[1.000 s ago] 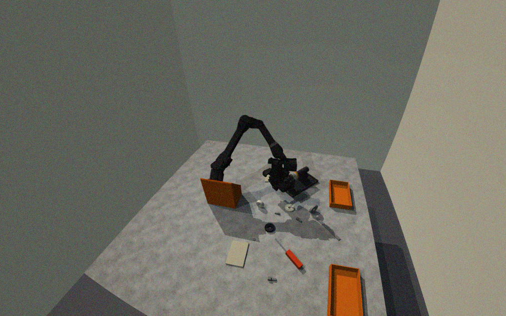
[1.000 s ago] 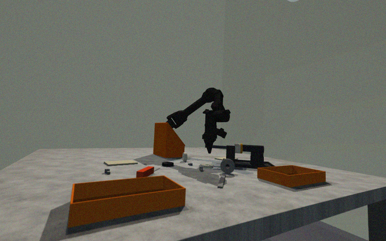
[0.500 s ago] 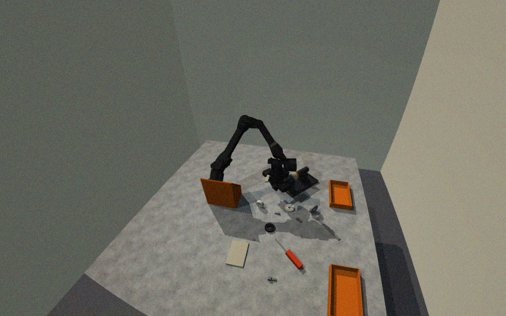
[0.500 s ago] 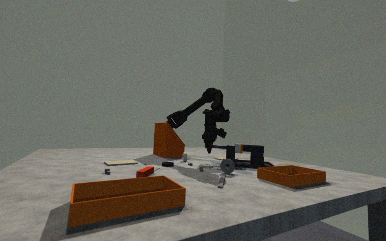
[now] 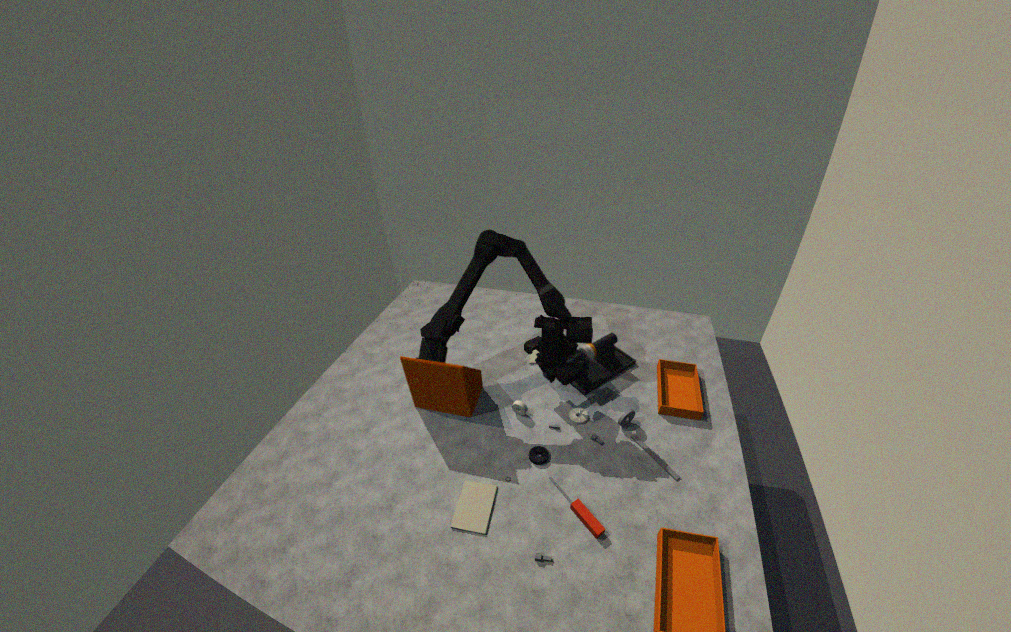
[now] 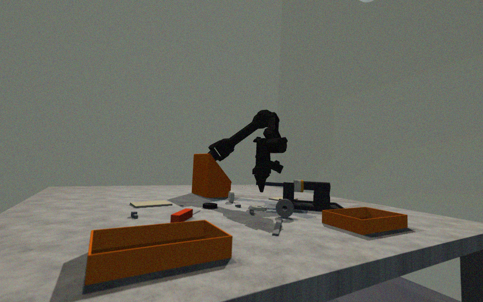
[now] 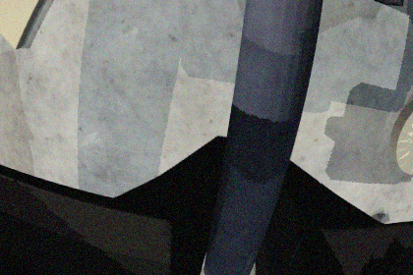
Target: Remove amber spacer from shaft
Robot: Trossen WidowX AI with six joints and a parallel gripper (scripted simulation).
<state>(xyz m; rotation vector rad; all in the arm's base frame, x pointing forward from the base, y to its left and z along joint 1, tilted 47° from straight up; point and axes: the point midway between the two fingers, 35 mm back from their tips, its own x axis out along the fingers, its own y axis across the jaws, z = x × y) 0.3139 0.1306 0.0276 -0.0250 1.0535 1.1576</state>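
The dark shaft (image 6: 273, 183) (image 7: 282, 24) sticks out on the near side of a small dark post (image 6: 288, 191). My gripper (image 6: 261, 190) (image 5: 550, 378) points down and is shut on the shaft's free end. The amber spacer (image 6: 302, 185) (image 5: 590, 347) is still up on the shaft line, right against the big dark housing block (image 6: 322, 195) side. A pale spacer (image 6: 297, 185) sits beside it, between it and the post. Both hang above the dark base. In the wrist view the shaft runs down between the black fingers. The spacers and housing are out of that view.
A standing grey disc (image 5: 627, 420) (image 6: 287, 206) and a flat white disc (image 5: 579, 416) lie in front of the fixture. A black ring (image 5: 539, 452), a red-handled screwdriver (image 5: 587, 518) and a cream pad (image 5: 474, 507) lie farther off. Two orange trays (image 6: 365, 226) (image 6: 160, 254) stand nearby.
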